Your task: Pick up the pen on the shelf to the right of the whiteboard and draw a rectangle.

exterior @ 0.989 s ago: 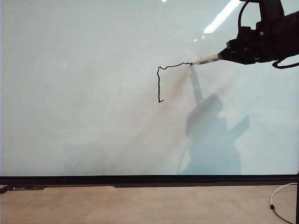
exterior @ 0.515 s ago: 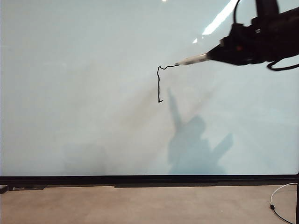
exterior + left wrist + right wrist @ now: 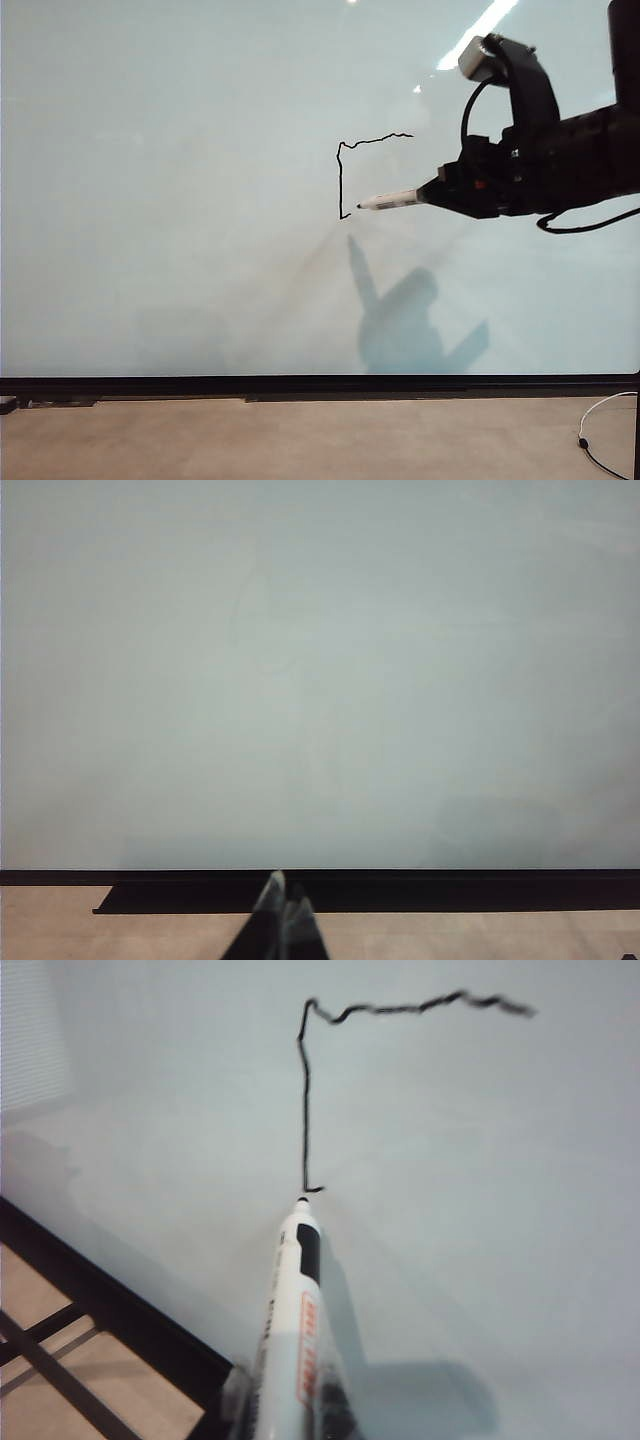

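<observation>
Exterior view: the right gripper (image 3: 432, 191) grips the pen (image 3: 390, 201), tip near the half-drawn rectangle (image 3: 341, 180) mid-whiteboard (image 3: 180, 200). Next it likely draws the bottom side rightward. The left gripper (image 3: 283, 895), pinched closed, idles by the whiteboard's bottom edge.

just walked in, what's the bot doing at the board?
The right gripper holds the pen level, tip near the lower end of the drawn lines on the whiteboard. The rectangle is only half done: a wobbly top side and the left side, with a short hook at the bottom corner. Bottom and right sides are missing. The left gripper sits shut and empty low in front of the board, taking no part.
</observation>
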Controlling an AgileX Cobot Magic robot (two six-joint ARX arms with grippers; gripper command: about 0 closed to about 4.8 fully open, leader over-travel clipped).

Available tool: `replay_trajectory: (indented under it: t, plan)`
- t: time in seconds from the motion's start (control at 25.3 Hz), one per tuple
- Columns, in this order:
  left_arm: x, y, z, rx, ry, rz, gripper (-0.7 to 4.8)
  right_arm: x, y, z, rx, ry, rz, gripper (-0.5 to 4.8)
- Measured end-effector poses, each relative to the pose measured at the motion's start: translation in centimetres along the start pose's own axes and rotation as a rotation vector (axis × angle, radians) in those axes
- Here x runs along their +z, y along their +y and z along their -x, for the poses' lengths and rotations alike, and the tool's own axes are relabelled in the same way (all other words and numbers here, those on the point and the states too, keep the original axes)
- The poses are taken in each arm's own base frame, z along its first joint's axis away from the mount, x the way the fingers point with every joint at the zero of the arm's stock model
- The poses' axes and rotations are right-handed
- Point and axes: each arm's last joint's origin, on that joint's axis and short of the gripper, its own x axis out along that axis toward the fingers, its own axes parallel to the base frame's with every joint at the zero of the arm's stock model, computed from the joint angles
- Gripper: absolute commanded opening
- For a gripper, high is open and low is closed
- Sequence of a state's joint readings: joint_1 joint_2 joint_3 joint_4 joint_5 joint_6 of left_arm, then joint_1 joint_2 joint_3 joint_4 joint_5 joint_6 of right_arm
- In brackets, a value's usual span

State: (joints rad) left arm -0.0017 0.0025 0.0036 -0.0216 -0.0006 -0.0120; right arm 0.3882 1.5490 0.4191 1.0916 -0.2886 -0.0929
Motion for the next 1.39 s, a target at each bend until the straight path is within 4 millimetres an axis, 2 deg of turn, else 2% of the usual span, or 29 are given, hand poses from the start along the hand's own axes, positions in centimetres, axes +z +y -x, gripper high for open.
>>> replay_trajectory:
  t: [0.55, 1.39]
  plan:
    - [0.0, 0.0, 0.0, 0.0, 0.0, 0.0, -0.05, 0.0, -0.5, -2.0, 0.024, -0.018, 0.002, -0.05]
    - [0.0, 0.0, 0.0, 0.0, 0.001, 0.0, -0.04, 0.1, -0.8, -2.7, 0.022, 0.031, 0.031, -0.05]
